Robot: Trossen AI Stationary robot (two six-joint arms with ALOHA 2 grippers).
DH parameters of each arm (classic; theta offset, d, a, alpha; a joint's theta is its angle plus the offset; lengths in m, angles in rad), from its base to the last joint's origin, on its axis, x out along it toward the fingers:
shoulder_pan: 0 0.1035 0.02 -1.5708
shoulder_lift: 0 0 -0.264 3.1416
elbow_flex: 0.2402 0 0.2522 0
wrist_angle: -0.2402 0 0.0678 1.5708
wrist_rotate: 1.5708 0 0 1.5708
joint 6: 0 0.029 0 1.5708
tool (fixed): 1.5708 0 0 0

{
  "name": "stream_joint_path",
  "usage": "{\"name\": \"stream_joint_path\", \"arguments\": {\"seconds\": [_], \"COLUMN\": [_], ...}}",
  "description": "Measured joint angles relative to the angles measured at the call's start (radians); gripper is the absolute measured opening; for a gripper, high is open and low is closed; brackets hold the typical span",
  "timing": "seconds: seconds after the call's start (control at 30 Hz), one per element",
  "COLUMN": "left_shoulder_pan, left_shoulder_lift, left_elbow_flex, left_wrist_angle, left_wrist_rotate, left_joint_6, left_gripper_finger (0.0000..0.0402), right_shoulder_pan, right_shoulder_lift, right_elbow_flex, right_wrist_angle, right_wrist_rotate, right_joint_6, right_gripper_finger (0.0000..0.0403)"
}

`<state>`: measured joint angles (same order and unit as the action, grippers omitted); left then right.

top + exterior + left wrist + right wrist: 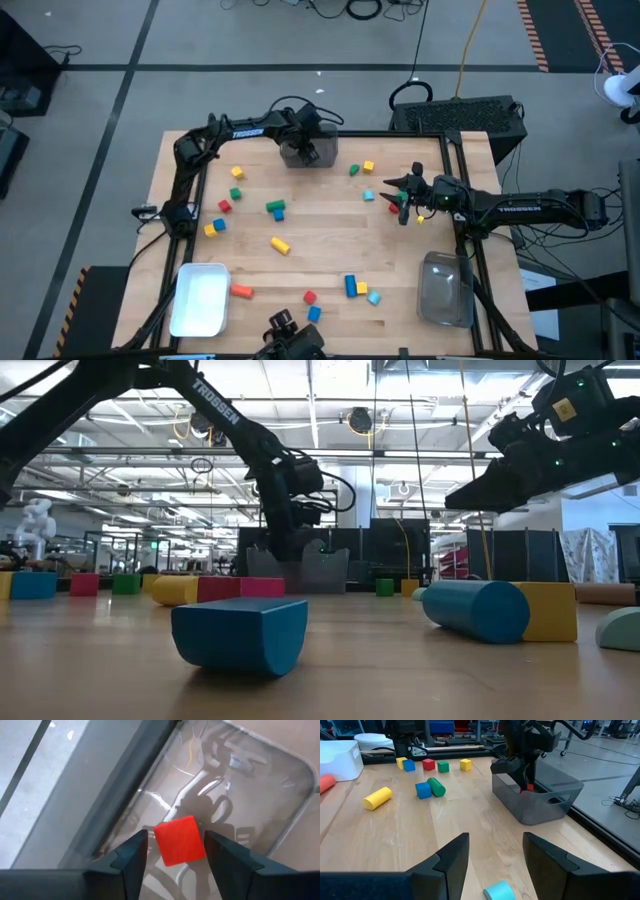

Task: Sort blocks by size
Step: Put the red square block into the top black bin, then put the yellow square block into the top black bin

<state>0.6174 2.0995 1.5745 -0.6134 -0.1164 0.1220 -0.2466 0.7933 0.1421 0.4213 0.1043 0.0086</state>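
fingers of the left gripper (172, 855) stand spread either side of a red cube (180, 840), inside the grey bin (308, 152) at the table's far edge; we cannot tell if it is touched. we judge it light, stiff, smooth, best taken on opposite flat faces. no long axis; it sits slightly turned. right gripper (492, 852) hovers spread, empty, above the table.

Between the dark fingers of my left hand (175, 857) sits a bright red cube (180, 840), over a smoky grey bin (307, 152). My right hand (495, 857) is dark too. Below it the desk (395, 835) is pale wood, dotted with a yellow cylinder (377, 798), a blue cube (423, 790), a green cylinder (436, 786) and a cyan piece (498, 891). One white bin (200, 298).
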Motion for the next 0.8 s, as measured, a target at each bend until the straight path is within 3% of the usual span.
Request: {"name": "stream_joint_path", "arguments": {"seconds": [0.37, 0.8], "left_shoulder_pan": [-0.025, -0.016], "left_shoulder_lift": [-0.165, -0.393], "left_elbow_flex": [-0.001, -0.031], "left_wrist_angle": [-0.140, -0.446], "left_wrist_rotate": [-0.121, -0.129], "left_joint_6": [0.070, 0.032], "left_gripper_finger": [0.0201, 0.0201], "right_shoulder_pan": [0.000, 0.001], "right_shoulder_lift": [0.000, 0.000], "right_elbow_flex": [0.000, 0.000], "right_wrist_angle": [-0.007, -0.018], "right_wrist_rotate": [-0.001, -0.002], "right_joint_6": [0.003, 0.014], "right_gripper_finger": [0.0176, 0.0176]}}
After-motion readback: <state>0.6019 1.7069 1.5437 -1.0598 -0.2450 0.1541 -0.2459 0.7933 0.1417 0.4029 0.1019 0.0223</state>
